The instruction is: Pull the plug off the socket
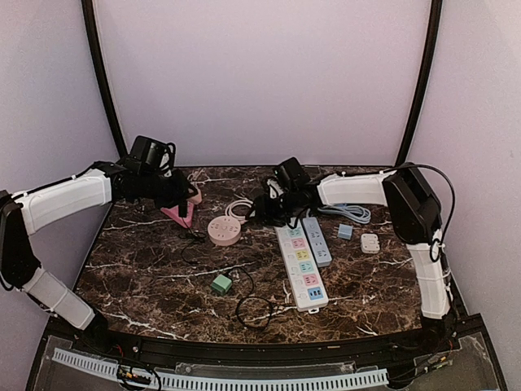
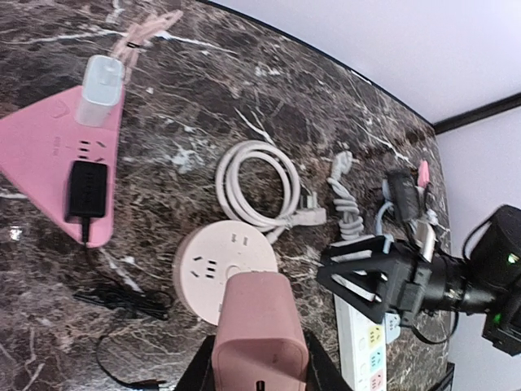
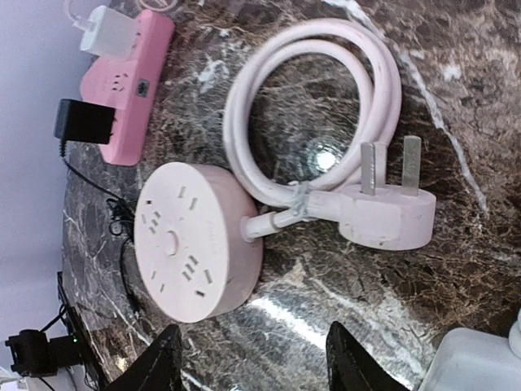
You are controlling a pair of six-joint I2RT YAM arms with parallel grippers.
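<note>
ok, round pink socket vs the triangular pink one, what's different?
The round socket is a disc; the triangular socket is a wedge. The round socket has its top outlets empty; the triangular socket carries a black adapter and a white charger. Both are pink, on the marble table.

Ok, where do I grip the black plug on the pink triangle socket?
I'd take the black plug by its two long sides, coming straight down from above: it's a boxy block standing proud of the socket, with its cord leaving one short end.
</note>
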